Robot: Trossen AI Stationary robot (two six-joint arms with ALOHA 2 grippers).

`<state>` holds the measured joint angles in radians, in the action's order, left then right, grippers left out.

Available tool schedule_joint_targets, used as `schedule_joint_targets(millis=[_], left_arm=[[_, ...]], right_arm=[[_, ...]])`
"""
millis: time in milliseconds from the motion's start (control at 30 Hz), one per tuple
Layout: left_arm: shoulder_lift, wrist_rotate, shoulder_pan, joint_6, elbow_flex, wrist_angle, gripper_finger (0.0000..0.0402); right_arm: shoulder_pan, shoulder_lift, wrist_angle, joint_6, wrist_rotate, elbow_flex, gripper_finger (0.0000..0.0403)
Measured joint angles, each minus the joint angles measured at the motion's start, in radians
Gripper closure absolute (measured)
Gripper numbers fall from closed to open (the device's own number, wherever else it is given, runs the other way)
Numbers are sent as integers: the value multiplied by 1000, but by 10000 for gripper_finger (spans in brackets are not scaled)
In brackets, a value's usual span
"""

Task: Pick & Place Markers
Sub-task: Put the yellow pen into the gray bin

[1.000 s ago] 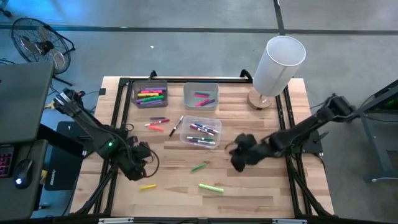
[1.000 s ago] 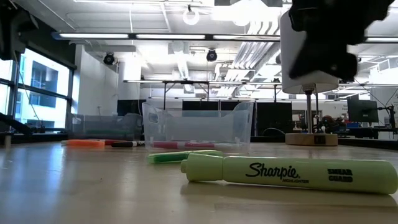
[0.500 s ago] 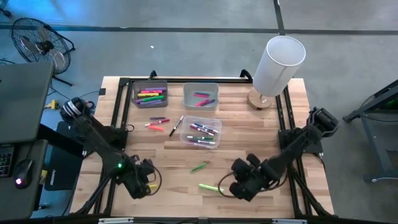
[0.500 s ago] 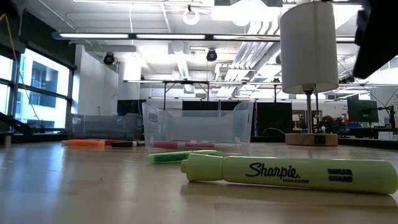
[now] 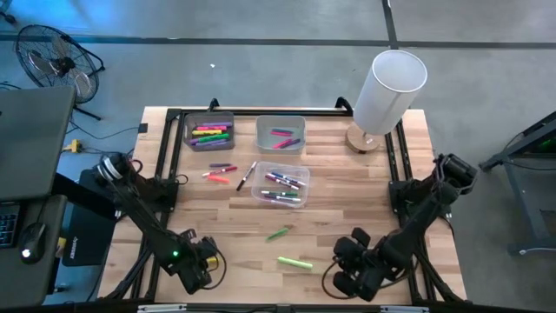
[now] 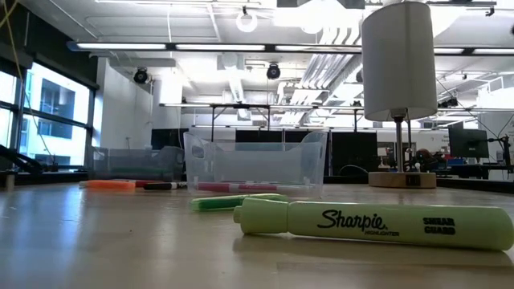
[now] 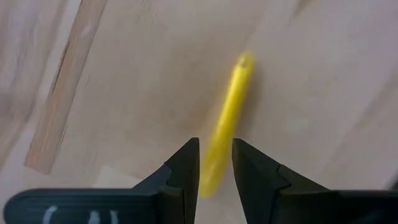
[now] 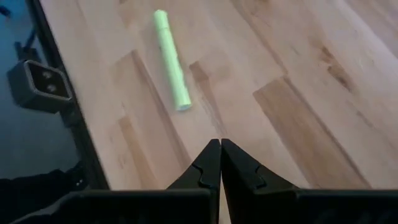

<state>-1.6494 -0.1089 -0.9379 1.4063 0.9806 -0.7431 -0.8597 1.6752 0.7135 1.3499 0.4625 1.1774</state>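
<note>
A yellow marker (image 7: 227, 112) lies flat on the wood near the table's near left corner. My left gripper (image 7: 216, 146) (image 5: 200, 263) stands over it, slightly open, with one finger on each side of the marker's nearer end. The arm partly hides this marker in the high view. A light green highlighter (image 5: 295, 262) (image 8: 171, 59) (image 6: 377, 225) lies flat close to the near edge. My right gripper (image 8: 219, 146) (image 5: 342, 266) is shut, just to its right and touching nothing. A green marker (image 5: 278, 233) (image 6: 237, 201) lies farther in. Neither gripper shows in the low view.
Two bins (image 5: 209, 132) (image 5: 280, 133) with markers stand at the far side, and a clear bin (image 5: 280, 184) (image 6: 255, 164) with markers sits mid-table. Loose markers (image 5: 221, 171) lie left of it. A white cylinder on a wooden base (image 5: 388, 91) stands far right. The light green highlighter and the green marker lie between the grippers.
Both arms have swung toward the table's near edge. My left gripper has come over the yellow marker, which now sits between its fingers. My right gripper has moved from mid-table to the right of the light green highlighter and has left the low view. The markers have stayed put.
</note>
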Motion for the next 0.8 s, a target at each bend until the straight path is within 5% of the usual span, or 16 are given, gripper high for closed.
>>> schedule_joint_targets(millis=[333,500,800], left_arm=[[-129,6,1,-87,6,25,311],[-140,16,32,-76,7,33,366],[-133,170,155,-76,27,24,373]], right_arm=[[-58,-1,-32,48,2,0,401],[-73,-1,-45,47,2,0,402],[-91,-2,-66,24,13,-16,402]])
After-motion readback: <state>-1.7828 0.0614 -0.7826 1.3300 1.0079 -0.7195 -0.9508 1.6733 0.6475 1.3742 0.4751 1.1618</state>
